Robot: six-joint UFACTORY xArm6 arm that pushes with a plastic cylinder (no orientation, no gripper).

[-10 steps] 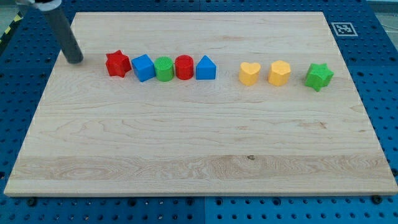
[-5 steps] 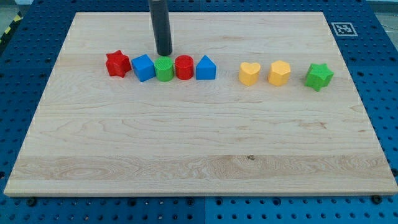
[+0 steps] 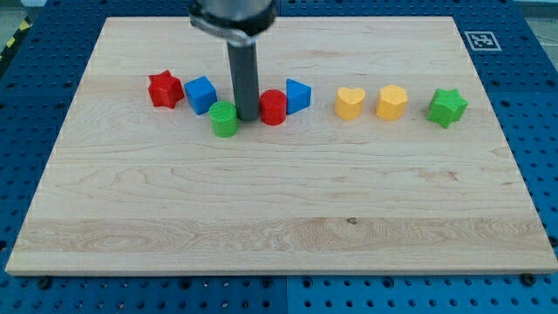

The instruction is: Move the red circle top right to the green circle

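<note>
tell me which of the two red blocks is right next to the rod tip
The red circle, just to the view's right of my tip. The red star sits far off at the row's left end, beyond the blue cube.

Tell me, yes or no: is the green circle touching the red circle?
No: my tip stands between the green circle and the red circle, keeping them apart.

The rod has slid into the row from the view's top side and my tip [image 3: 247, 118] now sits wedged between the green circle [image 3: 224, 119] and the red circle [image 3: 273, 108]. The green circle got shoved toward the view's bottom-left, the red circle nudged rightward, and the blue triangle [image 3: 297, 94] turned slightly.
</note>
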